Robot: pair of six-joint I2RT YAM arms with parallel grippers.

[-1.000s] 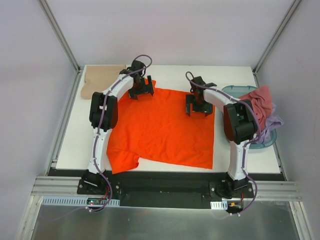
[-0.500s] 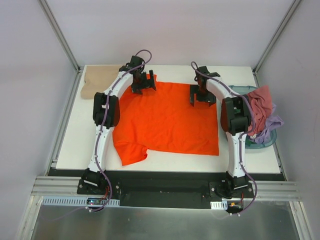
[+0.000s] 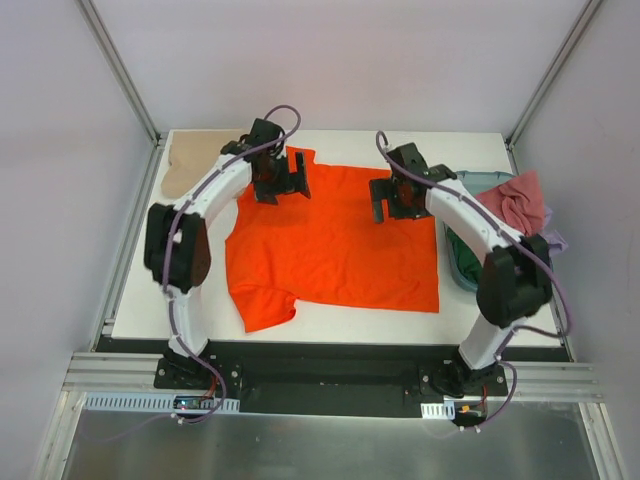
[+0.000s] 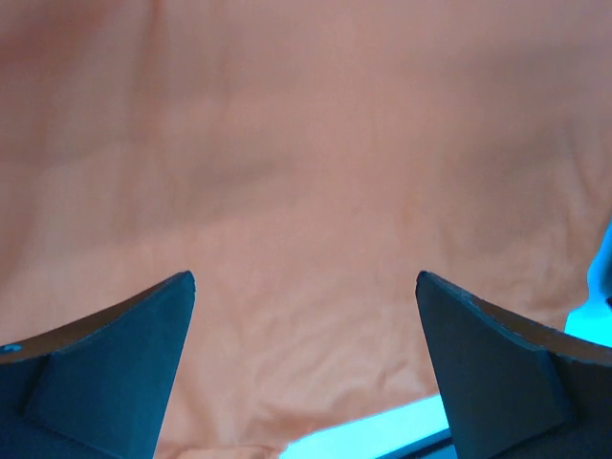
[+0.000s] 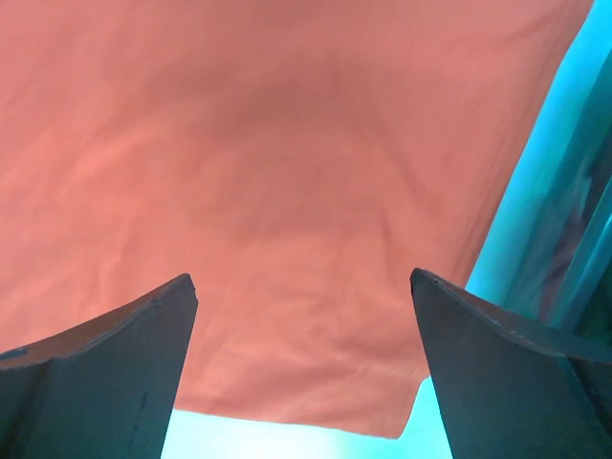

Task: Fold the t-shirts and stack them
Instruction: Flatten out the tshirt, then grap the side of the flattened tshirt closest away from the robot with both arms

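A bright orange t-shirt (image 3: 335,240) lies spread flat on the white table, one sleeve at its near left corner. My left gripper (image 3: 287,178) hovers over the shirt's far left corner, open, with nothing between its fingers; its wrist view shows orange cloth (image 4: 306,172) under the jaws. Over the far right edge of the shirt my right gripper (image 3: 393,200) is open too, and below it the orange cloth (image 5: 287,191) lies flat. A tan-beige t-shirt (image 3: 192,163) lies folded at the table's far left corner.
A teal plastic tub (image 3: 462,255) stands at the table's right edge. Pink cloth (image 3: 515,203) and a bit of lilac cloth (image 3: 553,242) hang out of it. Metal frame posts rise at the far corners.
The orange shirt has slid away from me. Both arms have swung outward at the elbows, and both grippers have lifted above the far edge.
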